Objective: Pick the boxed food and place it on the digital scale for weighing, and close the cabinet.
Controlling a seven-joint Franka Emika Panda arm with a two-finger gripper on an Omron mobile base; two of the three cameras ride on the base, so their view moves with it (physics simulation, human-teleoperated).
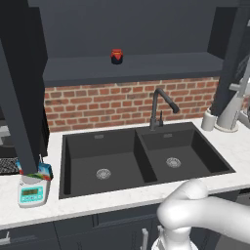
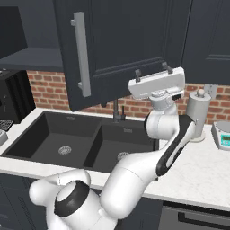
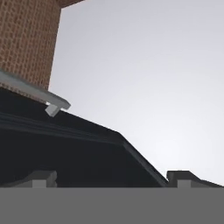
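Observation:
The blue boxed food [image 1: 43, 171] lies on top of the digital scale [image 1: 33, 194] on the left counter, partly hidden by the edge of an open door. The dark cabinet [image 1: 132, 29] over the sink stands open. One of its doors [image 2: 128, 40], with a long silver handle [image 2: 81, 54], swings out over the sink. My gripper [image 2: 152, 72] points upward just in front of that door's lower right part, open and holding nothing. I cannot tell whether it touches the door. In the hand view the gripper [image 3: 111, 179] faces the dark door [image 3: 65, 148] and its handle [image 3: 30, 89].
A red-lidded jar [image 1: 116, 56] stands on the cabinet shelf. Below lie the double black sink [image 1: 141, 158] and a dark faucet [image 1: 158, 105]. A paper-towel roll [image 2: 197, 114] and a second small grey device with a teal front [image 2: 223, 134] stand on the right counter.

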